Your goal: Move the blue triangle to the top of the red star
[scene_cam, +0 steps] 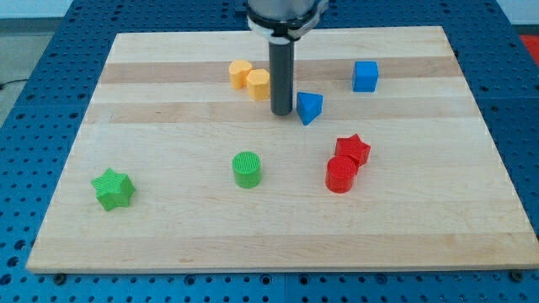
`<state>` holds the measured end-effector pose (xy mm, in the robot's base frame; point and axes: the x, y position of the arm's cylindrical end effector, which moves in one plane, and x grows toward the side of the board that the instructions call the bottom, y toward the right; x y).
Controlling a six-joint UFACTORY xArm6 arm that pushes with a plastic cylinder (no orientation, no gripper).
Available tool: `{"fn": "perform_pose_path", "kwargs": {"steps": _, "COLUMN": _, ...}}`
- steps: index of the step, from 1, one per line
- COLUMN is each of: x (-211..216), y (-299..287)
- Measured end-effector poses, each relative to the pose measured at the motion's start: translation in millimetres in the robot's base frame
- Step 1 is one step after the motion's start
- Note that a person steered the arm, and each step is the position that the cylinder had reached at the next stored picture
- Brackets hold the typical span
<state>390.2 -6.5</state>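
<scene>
While my tip (282, 112) sits just left of the blue triangle (309, 108), no jaws, apex pointing view's bottom-left, red star (352, 150) below

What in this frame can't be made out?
- My tip: contact with the blue triangle unclear, gap too small.
- Arm: cut off by the view's top.
- Yellow block: right edge hidden behind the rod.
- Red star: lower part hidden by the red cylinder.
</scene>
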Motion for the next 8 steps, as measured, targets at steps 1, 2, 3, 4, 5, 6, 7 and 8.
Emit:
{"fn": "perform_pose_path", "kwargs": {"steps": 1, "x": 26, "y": -4}}
{"fn": "perform_pose_path", "kwargs": {"steps": 2, "x": 55, "y": 4}}
{"fn": "perform_pose_path", "kwargs": {"steps": 3, "x": 83, "y": 4}}
{"fn": "perform_pose_path", "kwargs": {"steps": 4, "x": 110, "y": 9}}
{"fn": "perform_pose_path", "kwargs": {"steps": 5, "x": 120, "y": 24}}
{"fn": "perform_pose_path", "kwargs": {"steps": 6, "x": 135, "y": 41}}
{"fn": "perform_pose_path", "kwargs": {"steps": 7, "x": 140, "y": 49}}
{"fn": "perform_pose_path", "kwargs": {"steps": 8, "x": 140, "y": 64}}
